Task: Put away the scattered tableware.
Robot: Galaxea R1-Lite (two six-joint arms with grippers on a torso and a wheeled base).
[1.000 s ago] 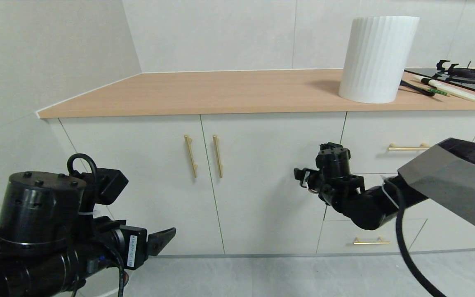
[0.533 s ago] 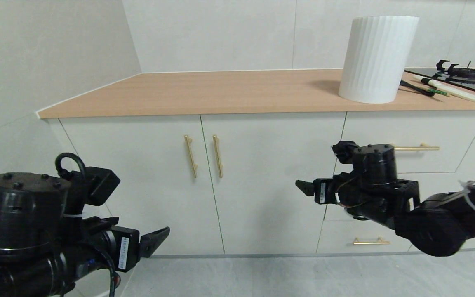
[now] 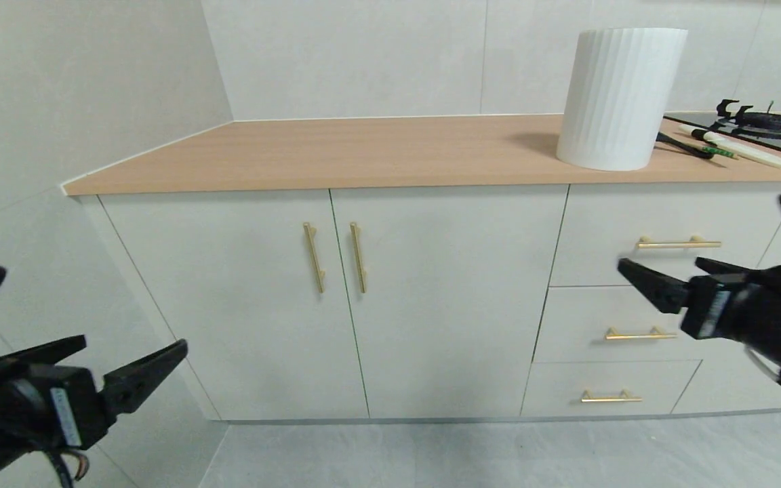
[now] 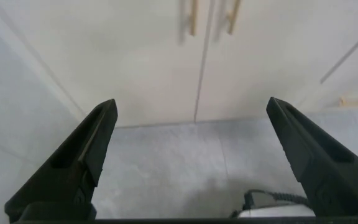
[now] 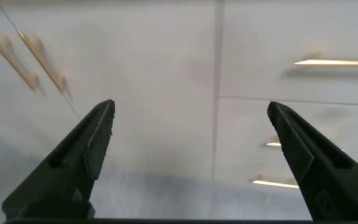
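Observation:
On the wooden countertop (image 3: 336, 152), at the far right, lie a black utensil (image 3: 685, 146) and a long cream utensil with a green band (image 3: 736, 148), both beside a tall white ribbed container (image 3: 624, 95). My left gripper (image 3: 133, 343) hangs low at the left, in front of the cabinet and well below the counter, open and empty. In the left wrist view, the left gripper (image 4: 191, 106) points at the floor and the cabinet base. My right gripper (image 3: 662, 264) is at the right, open and empty, level with the drawers. From its own wrist, the right gripper (image 5: 190, 106) faces the drawer fronts.
A black gas hob (image 3: 770, 122) sits at the counter's far right end. Below are two cabinet doors with gold handles (image 3: 316, 257) and three drawers with gold handles (image 3: 678, 242). A tiled wall closes the left side. Grey floor (image 3: 431, 454) lies in front.
Both arms have drawn apart. The left gripper moved up and to the left edge. The right gripper swung rightward from the cabinet's middle to the drawers.

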